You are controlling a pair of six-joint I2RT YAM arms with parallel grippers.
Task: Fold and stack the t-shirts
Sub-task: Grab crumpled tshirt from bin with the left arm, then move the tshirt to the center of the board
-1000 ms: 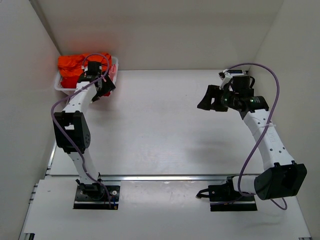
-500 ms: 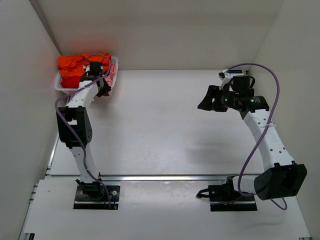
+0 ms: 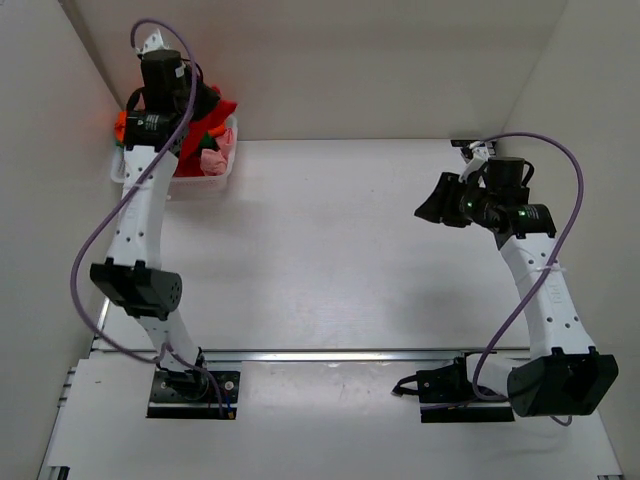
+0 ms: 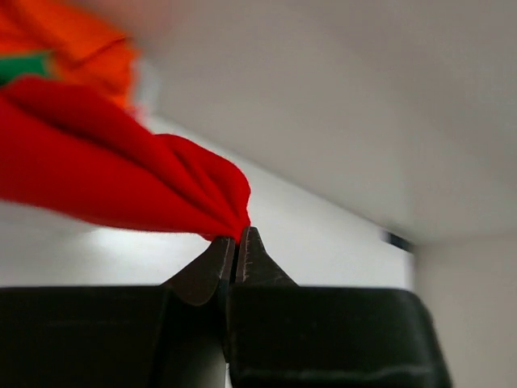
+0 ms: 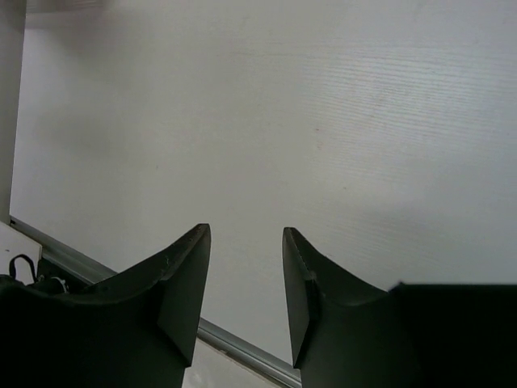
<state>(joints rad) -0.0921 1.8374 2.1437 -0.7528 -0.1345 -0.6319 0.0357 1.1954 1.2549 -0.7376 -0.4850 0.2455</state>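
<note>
My left gripper (image 3: 210,103) is raised above the white basket (image 3: 203,180) at the back left corner. It is shut on a fold of the bright red t-shirt (image 3: 224,112), which hangs from it down toward the basket. In the left wrist view the red t-shirt (image 4: 105,170) is pinched at the closed tips of the left gripper (image 4: 237,236). An orange shirt (image 4: 81,40) and a bit of a green shirt (image 4: 20,66) lie blurred behind it. A pink shirt (image 3: 211,160) shows in the basket. My right gripper (image 3: 427,206) (image 5: 246,236) hovers open over the bare table, holding nothing.
The basket stands against the left wall (image 3: 60,150) and near the back wall (image 3: 350,80). A metal rail (image 3: 330,353) runs along the table's near edge, and it also shows below the right fingers (image 5: 242,343).
My left gripper shut on the red t-shirt in the basket and rose steeply, pulling it up. My right gripper drifted slightly right and its jaws came closer together.
</note>
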